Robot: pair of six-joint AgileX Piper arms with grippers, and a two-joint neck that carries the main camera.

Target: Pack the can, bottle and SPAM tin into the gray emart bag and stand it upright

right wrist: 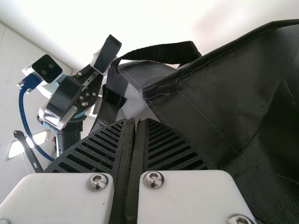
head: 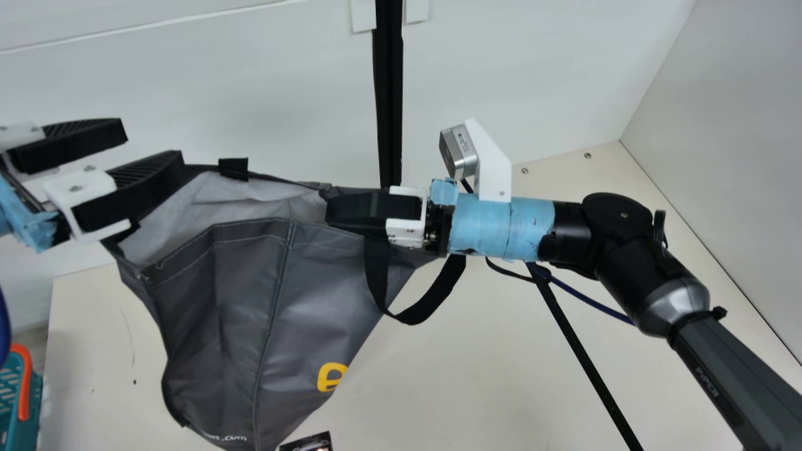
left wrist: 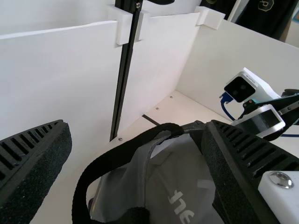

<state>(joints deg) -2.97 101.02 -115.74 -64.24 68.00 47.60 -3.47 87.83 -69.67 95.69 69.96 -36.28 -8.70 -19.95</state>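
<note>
Pale wall panels [head: 219, 94] stand behind and beside the cream table [head: 501, 388]. Over the table is the gray emart bag [head: 232, 326], its mouth spread open at the top with a lighter lining showing, its body creased and narrowing downward; whether its base touches the table I cannot tell. The right arm [head: 633, 257] reaches across from its own side to the bag's rim. There the right gripper [head: 332, 210] is closed, its fingers pressed together in the right wrist view on a thin fold of the bag near the upper edge. The left gripper [head: 151, 143] is wide open at the opposite end of the mouth, with nothing clamped; one finger overlaps the bag's corner in the main view, and whether they touch I cannot tell. A teal basket [head: 32, 394] with an orange handle [head: 24, 382] sits at the main view's left edge. A black strap [head: 410, 310] hangs in a loop below the right gripper. Near the bag's lower end, a small dark item [head: 307, 443], cut off by the bottom edge, is too partial to identify.
</note>
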